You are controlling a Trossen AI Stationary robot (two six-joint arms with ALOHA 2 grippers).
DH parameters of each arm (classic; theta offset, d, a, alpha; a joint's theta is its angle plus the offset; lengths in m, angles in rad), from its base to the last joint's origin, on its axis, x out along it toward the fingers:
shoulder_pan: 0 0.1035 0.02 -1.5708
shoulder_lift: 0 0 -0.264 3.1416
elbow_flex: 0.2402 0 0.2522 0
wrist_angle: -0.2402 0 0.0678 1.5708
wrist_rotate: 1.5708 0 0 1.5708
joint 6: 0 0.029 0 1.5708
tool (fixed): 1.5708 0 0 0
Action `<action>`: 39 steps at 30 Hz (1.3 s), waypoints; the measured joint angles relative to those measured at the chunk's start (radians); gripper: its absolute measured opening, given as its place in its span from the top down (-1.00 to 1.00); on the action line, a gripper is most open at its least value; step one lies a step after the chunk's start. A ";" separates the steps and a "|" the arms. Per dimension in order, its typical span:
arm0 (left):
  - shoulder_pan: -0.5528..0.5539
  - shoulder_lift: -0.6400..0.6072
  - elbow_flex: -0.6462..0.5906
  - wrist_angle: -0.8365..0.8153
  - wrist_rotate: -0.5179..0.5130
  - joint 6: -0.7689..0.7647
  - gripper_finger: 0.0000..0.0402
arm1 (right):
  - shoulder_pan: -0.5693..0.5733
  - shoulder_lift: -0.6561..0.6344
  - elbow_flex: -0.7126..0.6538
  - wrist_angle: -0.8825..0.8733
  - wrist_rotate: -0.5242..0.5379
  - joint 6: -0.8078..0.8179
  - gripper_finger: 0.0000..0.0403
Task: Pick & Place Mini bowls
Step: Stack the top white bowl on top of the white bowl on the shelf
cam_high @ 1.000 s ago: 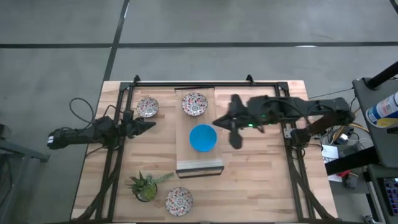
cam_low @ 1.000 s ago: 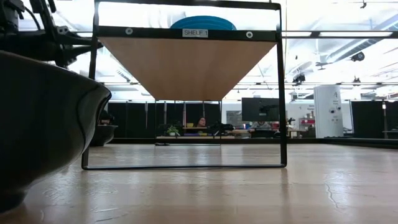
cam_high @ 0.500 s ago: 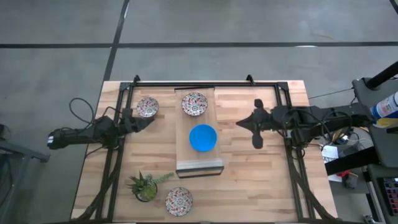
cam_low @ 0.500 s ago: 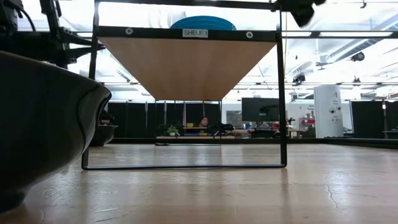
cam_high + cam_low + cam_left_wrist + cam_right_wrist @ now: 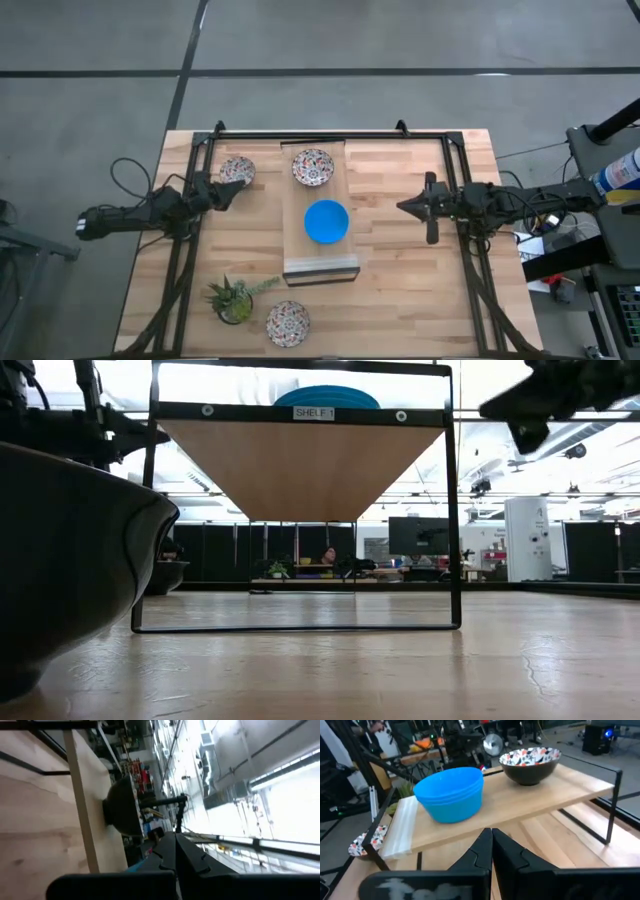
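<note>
A stack of plain blue mini bowls stands on a raised wooden shelf. Behind it on the same shelf sits one patterned bowl. Another patterned bowl rests on the table at far left, and a third at the near edge. My right gripper is shut and hangs right of the shelf, pointing at the blue stack. My left gripper is shut, just beside the far-left patterned bowl.
A small green potted plant stands near the left front, beside the near patterned bowl. A black metal frame runs around the table. Bare wood lies between the shelf and my right gripper. Cables trail at both sides.
My right gripper has drawn back from beside the blue stack toward the table's right edge, turning as it went. My left gripper has edged slightly toward the far-left patterned bowl. The bowls have stayed where they were.
</note>
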 joint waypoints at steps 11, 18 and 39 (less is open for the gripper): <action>0.000 0.022 0.040 -0.015 -0.146 -0.023 0.97 | 0.000 -0.276 -0.209 0.068 -0.032 -0.001 0.96; 0.000 0.113 0.161 -0.160 -0.158 -0.005 0.64 | 0.000 -0.385 -0.259 0.069 -0.031 -0.037 0.96; 0.120 0.685 0.768 -1.129 -0.176 -0.156 0.33 | 0.000 -0.490 -0.367 0.110 -0.155 -0.093 0.96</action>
